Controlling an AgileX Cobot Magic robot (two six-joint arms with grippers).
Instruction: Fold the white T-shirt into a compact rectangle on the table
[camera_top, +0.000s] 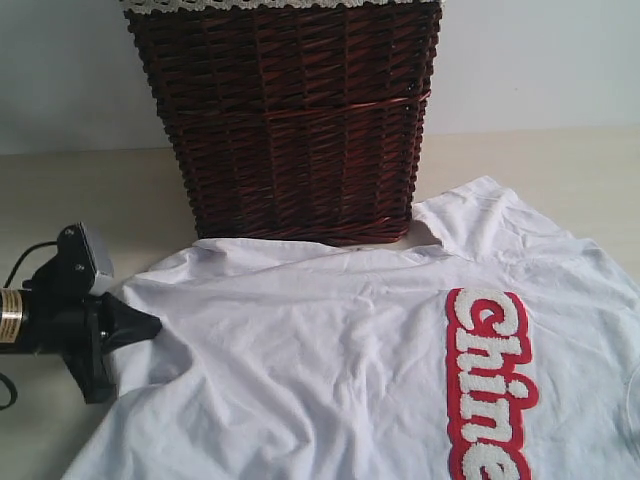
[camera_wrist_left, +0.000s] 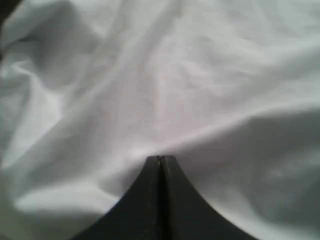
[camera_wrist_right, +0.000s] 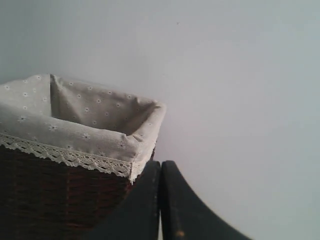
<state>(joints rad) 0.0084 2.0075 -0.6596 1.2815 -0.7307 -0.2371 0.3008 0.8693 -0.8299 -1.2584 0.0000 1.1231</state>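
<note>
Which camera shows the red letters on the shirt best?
The exterior view: the red-outlined lettering on the white T-shirt shows clearly there. The left wrist view shows only plain white cloth. The right wrist view shows just the basket, no shirt.

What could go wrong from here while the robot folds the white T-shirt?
1. The left gripper is shut at the white T-shirt's wrinkled edge. Whether it pinches cloth is unclear, so a pull may slip.
2. The shirt's edge lies against the wicker basket's base, so dragging could snag it there.
3. The right gripper faces the basket, not the shirt, so one side may lag.
</note>
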